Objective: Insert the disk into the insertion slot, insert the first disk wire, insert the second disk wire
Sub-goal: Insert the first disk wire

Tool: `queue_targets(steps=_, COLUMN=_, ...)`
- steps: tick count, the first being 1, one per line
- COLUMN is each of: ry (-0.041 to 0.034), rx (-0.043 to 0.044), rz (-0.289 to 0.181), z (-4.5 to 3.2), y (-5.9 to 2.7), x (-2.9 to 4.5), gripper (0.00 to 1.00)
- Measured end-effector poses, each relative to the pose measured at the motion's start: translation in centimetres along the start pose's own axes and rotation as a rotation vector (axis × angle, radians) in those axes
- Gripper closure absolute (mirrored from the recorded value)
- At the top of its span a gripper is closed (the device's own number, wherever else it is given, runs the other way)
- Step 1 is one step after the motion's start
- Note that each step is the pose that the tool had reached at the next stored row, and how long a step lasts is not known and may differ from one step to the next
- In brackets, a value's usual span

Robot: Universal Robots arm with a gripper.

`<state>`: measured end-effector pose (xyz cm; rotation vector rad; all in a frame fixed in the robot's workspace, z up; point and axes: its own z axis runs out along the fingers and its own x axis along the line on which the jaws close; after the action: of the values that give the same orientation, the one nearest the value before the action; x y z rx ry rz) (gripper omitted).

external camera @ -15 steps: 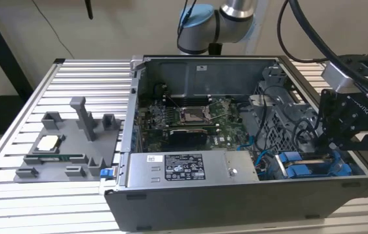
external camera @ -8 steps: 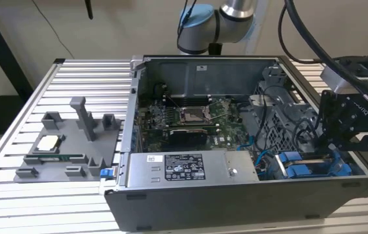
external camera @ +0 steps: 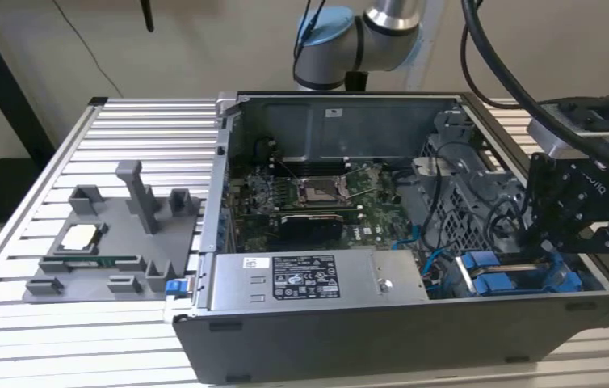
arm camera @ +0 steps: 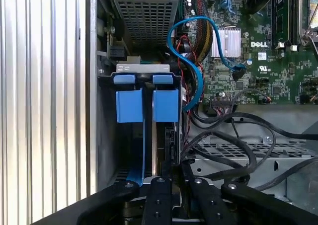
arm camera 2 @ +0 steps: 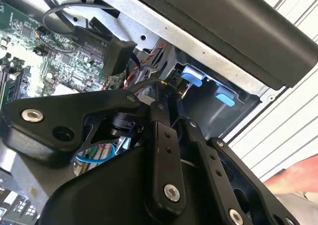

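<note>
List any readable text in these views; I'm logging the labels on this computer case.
Power supply label: print too small to read.
Small white sticker beside it: too small to read.
Motherboard: white maker's logo, left unquoted; other print blurred.

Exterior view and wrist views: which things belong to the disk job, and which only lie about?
Job in hand: gripper; blue-framed disk carriers; drive bay; blue cable.

Lying about: grey fixture plate with chip and memory stick; power supply.
</note>
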<state>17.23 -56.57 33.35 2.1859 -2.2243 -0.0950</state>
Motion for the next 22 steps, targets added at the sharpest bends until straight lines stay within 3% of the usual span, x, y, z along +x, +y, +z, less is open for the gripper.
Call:
queue_targets(steps=4, ry=-0.0013, rx=-0.0003, rz=0.000, z=0.17, y=-0.01, x=0.00, gripper=0.80)
queue_targets(steps=5, ry=-0.0015, rx=-0.0004, rz=0.000, z=0.10, y=0.00, x=0.00, gripper=0.73)
queue_targets(steps=7, ry=-0.0014, rx=-0.0005, rz=0.001, z=-0.18, y=0.01, x=-0.01, gripper=0.73)
queue_targets(steps=22, ry=-0.0010, rx=-0.0004, rz=0.000, z=-4.59, y=0.27, x=-0.13, gripper=0.73)
